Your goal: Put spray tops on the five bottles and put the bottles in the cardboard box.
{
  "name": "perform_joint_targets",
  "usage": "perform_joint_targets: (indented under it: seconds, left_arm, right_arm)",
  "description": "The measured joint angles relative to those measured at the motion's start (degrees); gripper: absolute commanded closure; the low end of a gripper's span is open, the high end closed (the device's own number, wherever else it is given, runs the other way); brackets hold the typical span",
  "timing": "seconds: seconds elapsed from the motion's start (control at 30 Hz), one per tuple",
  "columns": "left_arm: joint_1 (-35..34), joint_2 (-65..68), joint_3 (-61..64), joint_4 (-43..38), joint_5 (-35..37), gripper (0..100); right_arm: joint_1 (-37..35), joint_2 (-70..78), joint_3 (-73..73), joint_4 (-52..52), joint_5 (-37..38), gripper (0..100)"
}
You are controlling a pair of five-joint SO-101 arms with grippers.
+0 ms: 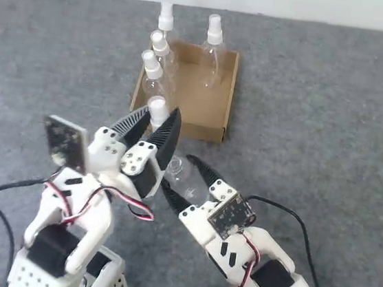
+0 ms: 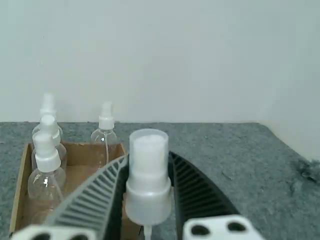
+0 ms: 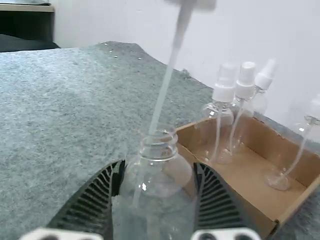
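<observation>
Left gripper (image 1: pixel 160 111) is clamped on a spray top (image 2: pixel 148 172), held upright just on the near side of the cardboard box (image 1: pixel 209 107). The top's dip tube (image 3: pixel 165 85) runs down into the open neck of the fifth bottle (image 3: pixel 157 185). The cap is not seated yet; there's a gap above the neck. Right gripper (image 1: pixel 175 170) is closed around that bottle's body, holding it upright over the grey mat (image 1: pixel 335 97), just near of the box's front wall. Four capped bottles (image 1: pixel 212 52) stand in the box: three along the left wall, one at the far right.
</observation>
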Motion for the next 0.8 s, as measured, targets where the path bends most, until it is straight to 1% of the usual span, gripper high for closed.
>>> perform_joint_targets:
  seconds: [0.33, 0.43, 0.57, 0.63, 0.73, 0.8]
  left_arm:
    - [0.3, 0.0, 2.7, 0.0, -1.8, 98]
    - [1.7, -0.4, 3.6, 0.0, -2.1, 98]
    - [3.8, 0.0, 4.0, 0.0, -5.1, 98]
    - [4.0, 0.0, 4.0, 0.0, -5.7, 94]
    - [4.0, 0.0, 4.0, 0.0, -6.0, 85]
    - [4.0, 0.0, 4.0, 0.1, -6.1, 82]
  right_arm:
    - [1.8, 0.0, 0.0, 0.0, 0.0, 96.5]
    - [1.8, 0.0, 0.0, 0.0, 0.0, 96.5]
    - [2.2, 0.0, 0.0, 0.0, 0.0, 96.5]
    - [2.2, 0.0, 0.0, 0.0, 0.0, 96.5]
    - [2.2, 0.0, 0.0, 0.0, 0.0, 96.5]
    - [2.2, 0.0, 0.0, 0.0, 0.0, 96.5]
